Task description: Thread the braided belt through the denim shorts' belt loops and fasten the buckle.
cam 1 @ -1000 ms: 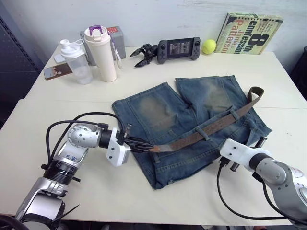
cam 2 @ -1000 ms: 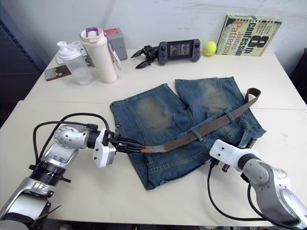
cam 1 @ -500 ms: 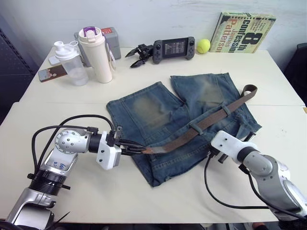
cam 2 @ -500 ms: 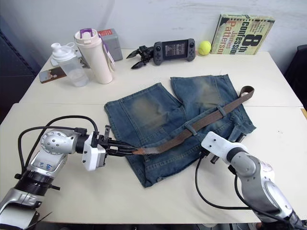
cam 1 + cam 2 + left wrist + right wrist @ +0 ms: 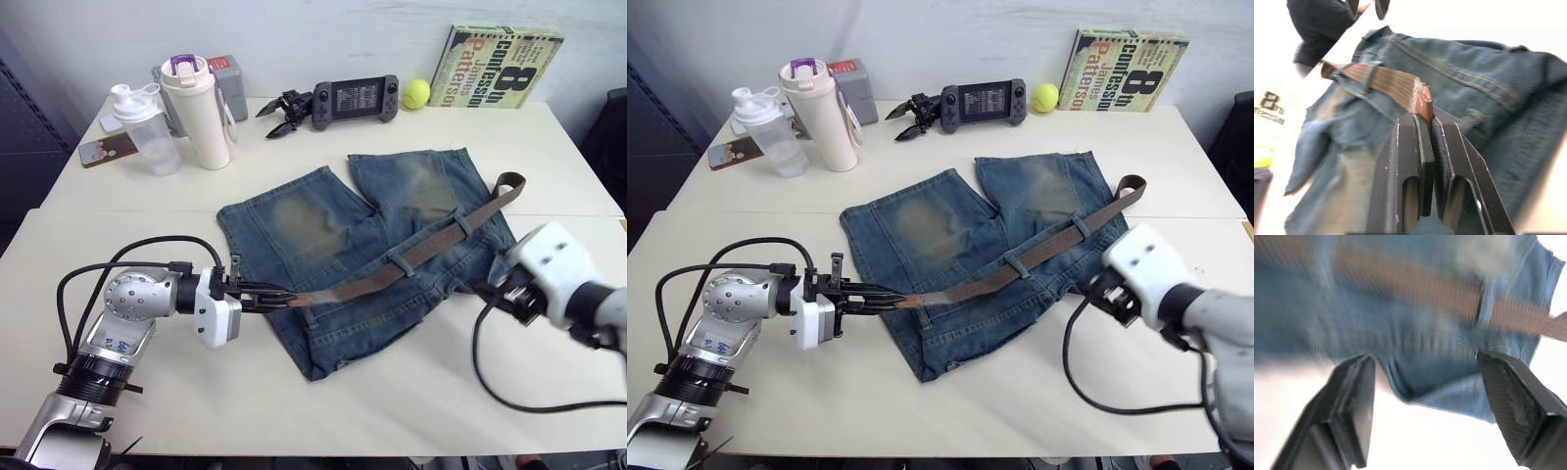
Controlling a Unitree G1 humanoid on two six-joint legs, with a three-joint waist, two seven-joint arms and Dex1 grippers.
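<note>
We find the surface [image 5: 118, 211] carrying the denim shorts [image 5: 333, 245], spread flat near its middle with the waistband toward the robot and the legs pointing away. The braided belt [image 5: 421, 250] lies across the waistband on a diagonal, its long axis running from the robot's left and near to its right and far. It passes under at least two belt loops [image 5: 400, 264], and its far end sits curled off the shorts' right edge; we cannot make out the buckle there. The left gripper [image 5: 284, 296] is at the belt's near, tan-tipped end, in line with the strap, so a pull toward the robot's left would, in our judgement, draw it along that axis. Its fingers [image 5: 1415, 161] are clenched on the tip. The right gripper [image 5: 1422, 396] hovers at the shorts' right side, near the waistband edge, its fingers spread wide and grasping nothing.
</note>
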